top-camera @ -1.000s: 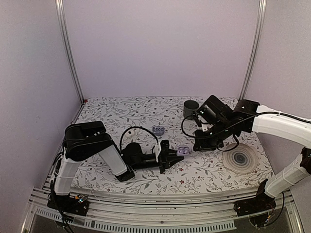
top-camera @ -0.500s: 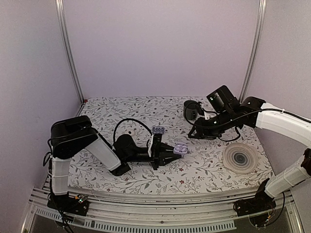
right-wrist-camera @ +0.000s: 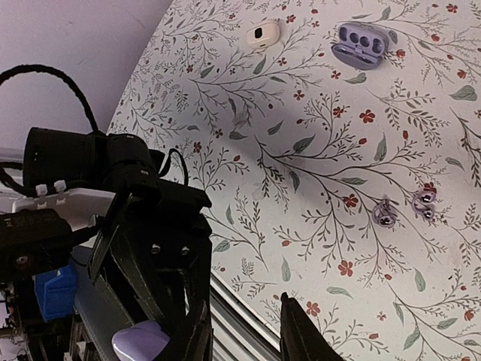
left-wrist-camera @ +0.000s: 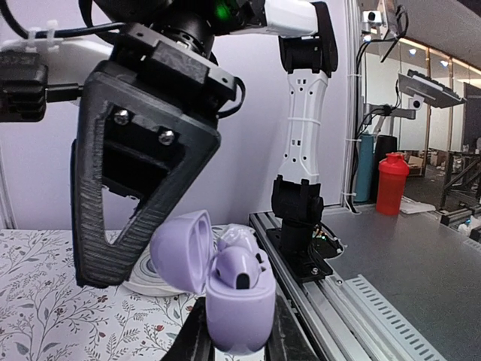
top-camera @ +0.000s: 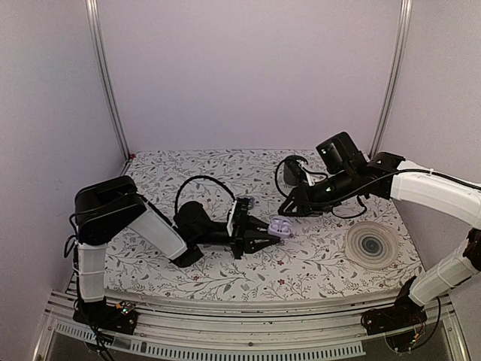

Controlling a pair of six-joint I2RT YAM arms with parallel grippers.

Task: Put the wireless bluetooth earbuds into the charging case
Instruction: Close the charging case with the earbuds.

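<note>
Charging case (left-wrist-camera: 240, 304), lilac, lid open, is clamped in the left gripper (top-camera: 263, 239) above the table's (top-camera: 188, 173) middle. The right gripper (right-wrist-camera: 244, 335) is poised just over it, jaws apart and empty. The two earbuds showing inside are best pressed straight down, clear of the lid; room is left toward the near edge, less by the mug (top-camera: 290, 171) at the far edge.

No lettering, brand, number or sign can be read in any view. The charging case (left-wrist-camera: 237, 304) shows only a plain glossy lilac shell, and the red bottle (left-wrist-camera: 391, 184) far off to its right is too small to show any print.
</note>
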